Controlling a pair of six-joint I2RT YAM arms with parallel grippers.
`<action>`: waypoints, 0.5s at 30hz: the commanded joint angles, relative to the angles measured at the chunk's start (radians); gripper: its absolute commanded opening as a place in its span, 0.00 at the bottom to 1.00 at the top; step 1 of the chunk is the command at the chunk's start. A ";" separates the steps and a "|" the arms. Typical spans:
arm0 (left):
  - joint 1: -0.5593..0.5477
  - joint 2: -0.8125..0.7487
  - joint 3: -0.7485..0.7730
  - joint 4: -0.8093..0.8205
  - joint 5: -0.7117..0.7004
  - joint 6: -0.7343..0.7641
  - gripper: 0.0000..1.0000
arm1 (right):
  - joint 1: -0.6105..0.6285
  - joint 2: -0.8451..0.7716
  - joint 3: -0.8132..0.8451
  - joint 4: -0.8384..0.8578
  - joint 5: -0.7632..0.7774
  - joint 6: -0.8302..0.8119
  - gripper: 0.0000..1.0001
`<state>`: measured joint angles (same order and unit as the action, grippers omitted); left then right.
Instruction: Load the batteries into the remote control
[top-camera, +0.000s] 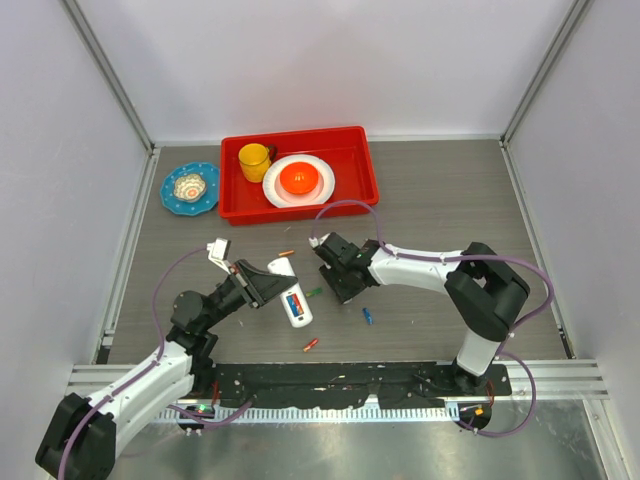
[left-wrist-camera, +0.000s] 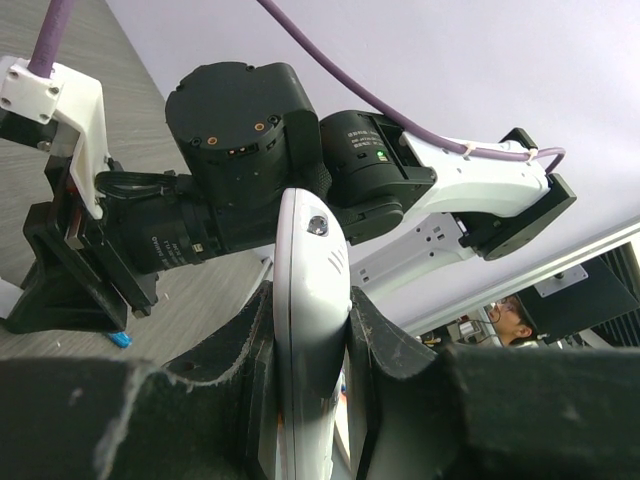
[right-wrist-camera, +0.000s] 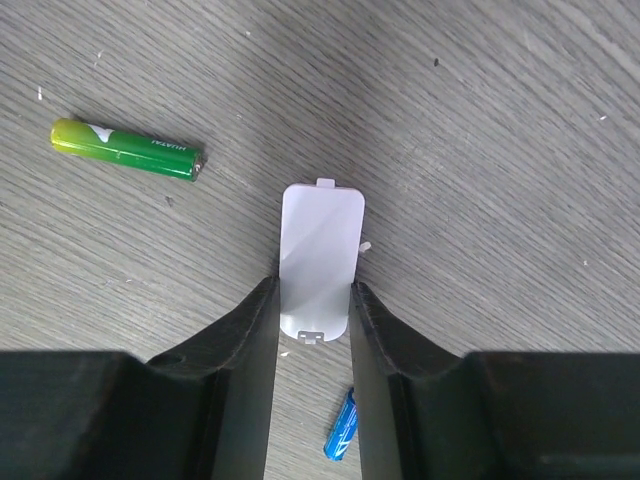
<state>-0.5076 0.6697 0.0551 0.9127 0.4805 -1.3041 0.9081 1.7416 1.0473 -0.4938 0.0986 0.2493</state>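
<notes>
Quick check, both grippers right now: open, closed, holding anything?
Left gripper: closed on the remote control.
Right gripper: closed on the white battery cover.

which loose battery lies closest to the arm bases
The red-orange battery, alone by the near edge of the table; the green battery, blue battery and orange battery lie farther back.

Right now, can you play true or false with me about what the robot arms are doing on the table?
1. The left gripper squeezes the remote control. True.
2. The right gripper holds a green battery. False: it holds the white back cover; the green battery lies on the table.
3. The yellow cup sits in the red tray. True.
4. The blue battery is inside the cup. False: it lies on the table.
</notes>
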 joint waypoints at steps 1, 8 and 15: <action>0.006 0.002 0.005 0.031 0.000 0.008 0.00 | 0.003 0.022 -0.033 0.009 0.024 0.010 0.32; 0.004 -0.016 0.005 -0.003 -0.052 0.015 0.00 | -0.008 -0.080 -0.070 0.023 0.032 0.064 0.29; 0.004 0.022 0.043 -0.034 -0.140 0.057 0.00 | -0.008 -0.348 -0.052 -0.080 0.082 0.105 0.25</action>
<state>-0.5076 0.6571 0.0555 0.8494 0.4129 -1.2789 0.9051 1.5661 0.9627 -0.5243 0.1246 0.3161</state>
